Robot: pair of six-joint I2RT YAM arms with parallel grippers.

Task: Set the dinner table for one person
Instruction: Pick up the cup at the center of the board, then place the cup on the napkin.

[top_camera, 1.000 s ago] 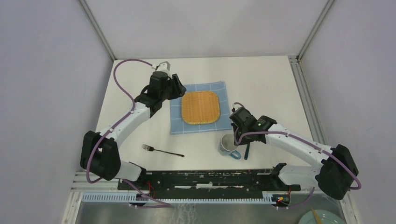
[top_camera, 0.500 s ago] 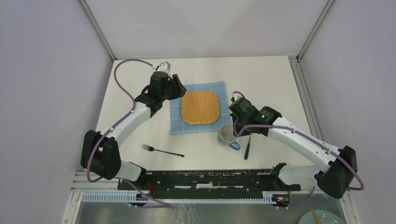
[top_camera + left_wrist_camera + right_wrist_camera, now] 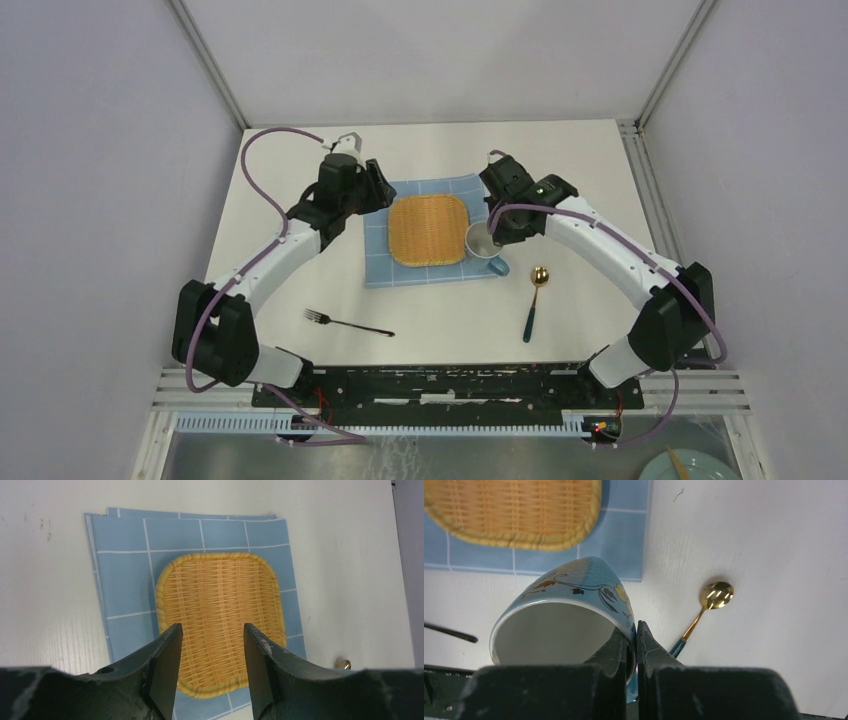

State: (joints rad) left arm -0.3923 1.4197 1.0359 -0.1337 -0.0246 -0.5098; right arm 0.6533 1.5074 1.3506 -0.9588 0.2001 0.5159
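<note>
A square wicker plate (image 3: 429,229) lies on a blue checked cloth (image 3: 378,262) in the middle of the white dinner table (image 3: 570,170). My right gripper (image 3: 492,238) is shut on the rim of a blue patterned mug (image 3: 481,246), one finger inside and one outside; it hangs tilted over the cloth's right edge. The right wrist view shows that mug (image 3: 574,587) above the cloth corner (image 3: 620,545), pinched in the gripper (image 3: 634,630). My left gripper (image 3: 211,627) stands open and empty above the wicker plate (image 3: 220,595), at the cloth's far left corner (image 3: 380,187).
A gold spoon with a teal handle (image 3: 533,300) lies on the table right of the cloth and also shows in the right wrist view (image 3: 709,600). A dark fork (image 3: 348,324) lies front left of the cloth. Grey walls enclose the table on three sides.
My right arm has carried the mug away from the front of the table and up to the cloth's right edge, uncovering the spoon. The left arm has stayed put.
</note>
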